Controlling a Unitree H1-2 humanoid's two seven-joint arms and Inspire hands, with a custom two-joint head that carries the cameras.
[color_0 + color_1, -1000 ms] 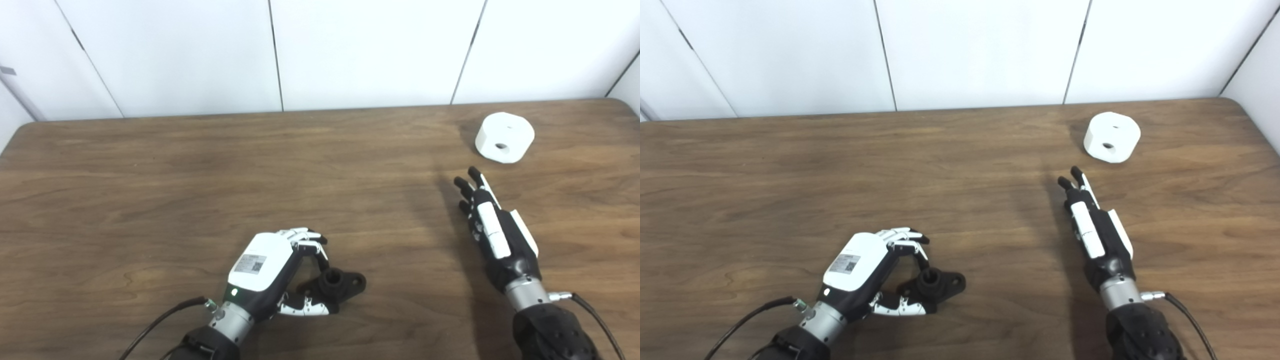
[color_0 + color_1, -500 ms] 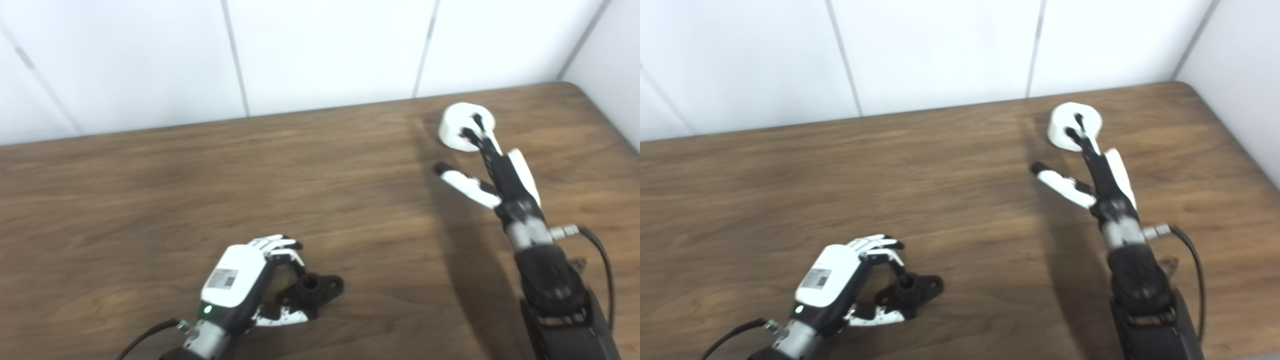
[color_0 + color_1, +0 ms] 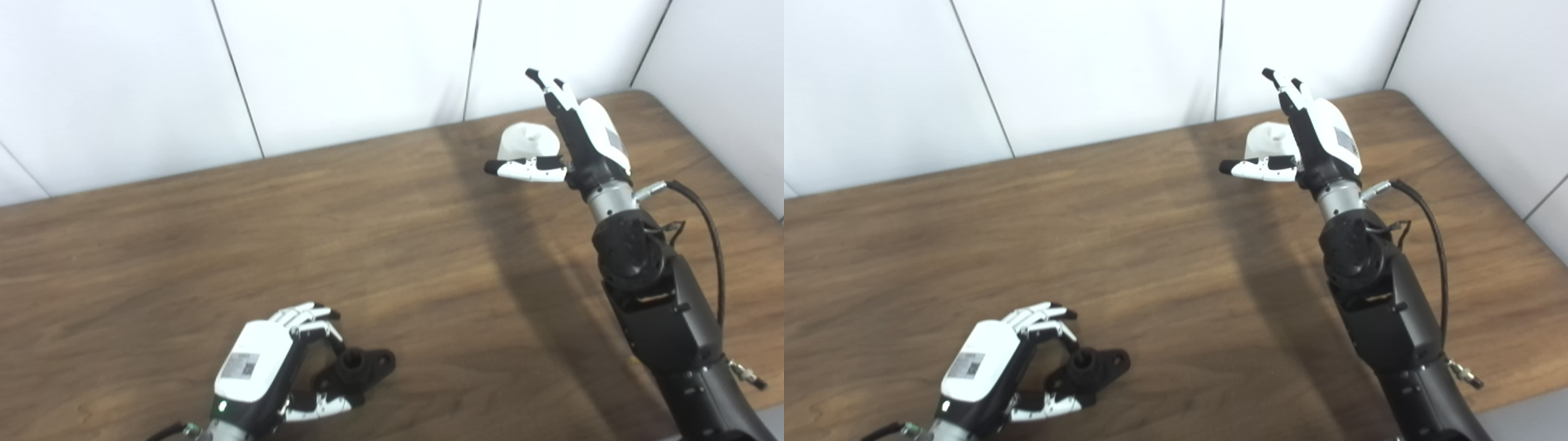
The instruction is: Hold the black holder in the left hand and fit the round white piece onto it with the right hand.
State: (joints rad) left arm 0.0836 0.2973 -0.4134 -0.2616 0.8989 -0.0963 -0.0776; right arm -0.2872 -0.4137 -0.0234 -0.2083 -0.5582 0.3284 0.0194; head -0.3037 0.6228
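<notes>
Nearest the robot, the left hand (image 3: pixel 260 367) curls its fingers and thumb loosely around the small black plastic holder (image 3: pixel 358 366), which rests on the brown wooden table (image 3: pixel 184 245) with its flange pointing right. Whether that grip is firm, I cannot tell. Far across, the right hand (image 3: pixel 576 138) hovers with fingers and thumb spread, holding nothing. The round white piece (image 3: pixel 523 141) sits just left of its palm, above the thumb.
</notes>
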